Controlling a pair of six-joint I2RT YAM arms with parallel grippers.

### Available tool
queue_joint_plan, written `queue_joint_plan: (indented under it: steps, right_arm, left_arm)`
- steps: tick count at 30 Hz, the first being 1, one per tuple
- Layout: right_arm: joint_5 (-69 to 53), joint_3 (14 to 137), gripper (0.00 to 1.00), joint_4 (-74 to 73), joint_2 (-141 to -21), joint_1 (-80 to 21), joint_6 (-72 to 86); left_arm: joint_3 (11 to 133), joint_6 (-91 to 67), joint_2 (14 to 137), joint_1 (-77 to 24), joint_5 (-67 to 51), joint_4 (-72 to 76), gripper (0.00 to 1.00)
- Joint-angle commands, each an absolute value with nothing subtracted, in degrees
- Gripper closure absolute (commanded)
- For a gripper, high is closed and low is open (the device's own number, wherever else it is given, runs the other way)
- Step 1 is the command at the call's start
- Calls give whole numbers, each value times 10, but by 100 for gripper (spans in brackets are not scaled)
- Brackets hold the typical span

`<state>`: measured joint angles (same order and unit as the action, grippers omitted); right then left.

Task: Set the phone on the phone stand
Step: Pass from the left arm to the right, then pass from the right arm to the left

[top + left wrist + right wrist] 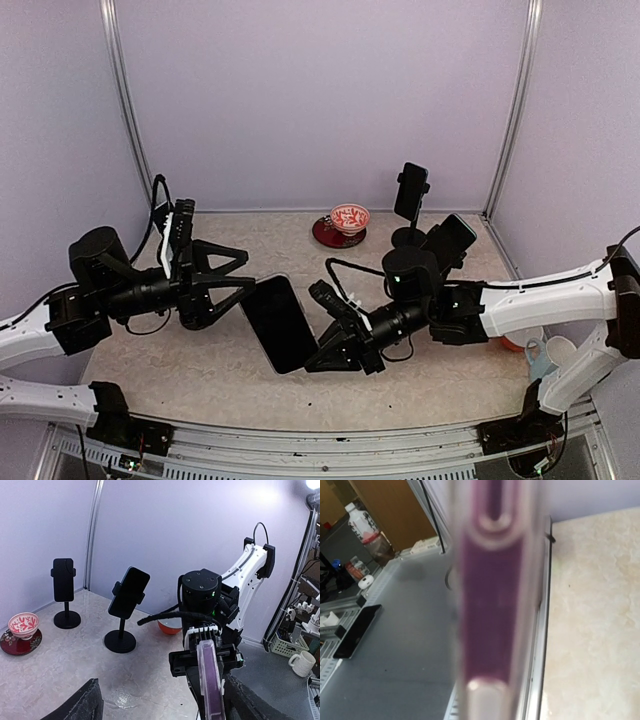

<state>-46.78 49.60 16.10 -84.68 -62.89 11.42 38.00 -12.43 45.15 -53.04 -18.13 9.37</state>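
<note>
The phone, a dark slab in a clear case with a purple edge, hangs above the table between both arms. My right gripper is shut on its near right end. In the right wrist view the phone's edge fills the middle, blurred, and hides the fingers. My left gripper is open, its fingers standing apart on both sides of the phone's other end. Two black phone stands stand on round bases at the back right, also in the left wrist view.
A red-and-white bowl on a dark red saucer sits at the back middle. An orange bowl lies behind the right arm. Two mugs stand on the table's right side, a basket and another mug off the table. The table's metal rail borders a grey bench.
</note>
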Motion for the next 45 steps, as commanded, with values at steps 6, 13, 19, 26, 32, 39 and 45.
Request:
queue_joint_plan:
  steps: [6,13,19,26,32,39,45]
  right_arm:
    - [-473,541,100,147,-862,-633,92]
    - [-454,555,100,112,-869,-634,76]
    - [-436,552,100,102,-862,-633,67]
    - [-384,552,94,82,-858,-633,58]
    - [-319,551,49,60,-856,-629,55]
    - [-286,509,0,64,-828,-596,83]
    - [-280,478,0,77,-808,-583,95]
  left_arm:
    - [424,-107,491,-526,-232,34,37]
    - [470,-86,518,-522,-243,-33,55]
    - [486,-74,530,-520,-246,-69,89]
    - [496,-73,518,-519,-199,-95,100]
    - [507,-41,501,-518,-76,-139,100]
    - [515,7,462,-514,-20,-182,93]
    - [534,76,460,-489,32,-231,98]
